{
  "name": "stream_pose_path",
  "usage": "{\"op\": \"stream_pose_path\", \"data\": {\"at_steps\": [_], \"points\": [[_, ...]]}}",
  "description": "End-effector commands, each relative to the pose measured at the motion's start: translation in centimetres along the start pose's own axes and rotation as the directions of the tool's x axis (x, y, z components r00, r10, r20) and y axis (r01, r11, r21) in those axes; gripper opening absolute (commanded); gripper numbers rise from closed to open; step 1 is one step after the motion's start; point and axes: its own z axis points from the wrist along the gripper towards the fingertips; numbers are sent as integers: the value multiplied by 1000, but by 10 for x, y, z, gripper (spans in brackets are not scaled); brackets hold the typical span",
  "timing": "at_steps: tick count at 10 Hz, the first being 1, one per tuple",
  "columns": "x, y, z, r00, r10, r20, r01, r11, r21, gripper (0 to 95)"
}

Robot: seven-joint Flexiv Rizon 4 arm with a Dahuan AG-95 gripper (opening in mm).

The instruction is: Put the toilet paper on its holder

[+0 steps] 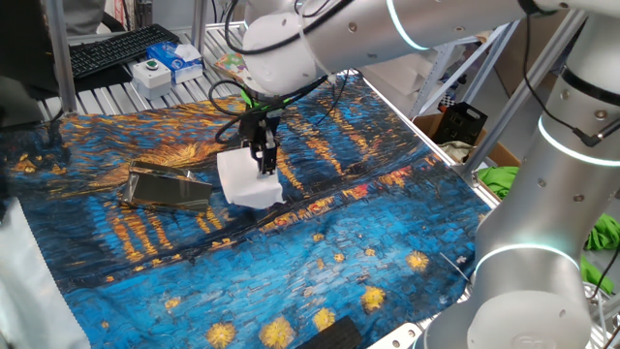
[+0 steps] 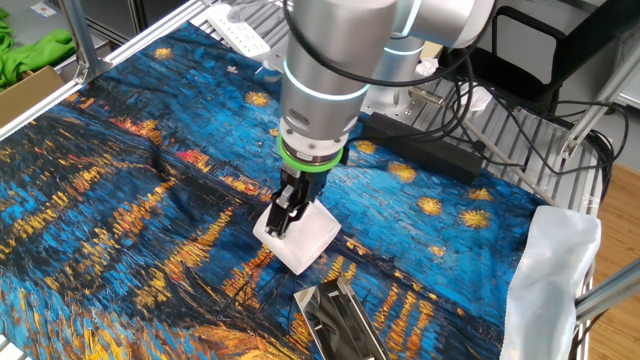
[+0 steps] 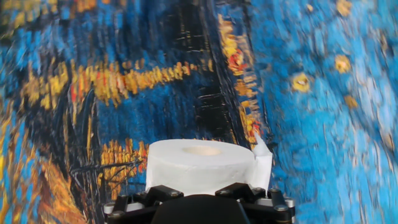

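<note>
The toilet paper (image 1: 247, 179) is a white roll with a hollow core and a loose sheet end at its right side. My gripper (image 1: 263, 163) is shut on the toilet paper and holds it just above the painted cloth. It also shows in the other fixed view (image 2: 300, 238) under the gripper (image 2: 284, 215), and in the hand view (image 3: 199, 165) in front of the gripper (image 3: 199, 196). The holder (image 1: 167, 186) is a shiny metal fixture lying flat on the cloth, just left of the roll; it also shows in the other fixed view (image 2: 340, 322) at the bottom edge.
A blue and orange painted cloth (image 1: 368, 242) covers the table. A keyboard (image 1: 121, 50) and small boxes (image 1: 167, 66) lie at the far edge. A black bar lies on the cloth's edge, with cables beyond it. A white bag (image 2: 555, 280) hangs at the table's edge.
</note>
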Motion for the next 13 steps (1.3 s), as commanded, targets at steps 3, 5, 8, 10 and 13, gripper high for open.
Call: {"op": "stream_pose_path", "data": {"at_steps": [3,5,8,10,13], "points": [[1,0,0,1000,29,-1,-29,1000,-2,0],[3,1,0,999,54,-4,-54,999,-1,0],[21,6,0,994,108,-33,-107,994,13,0],[26,6,3,991,122,-49,-121,992,20,0],[33,8,12,970,236,-64,-235,972,20,0]]}}
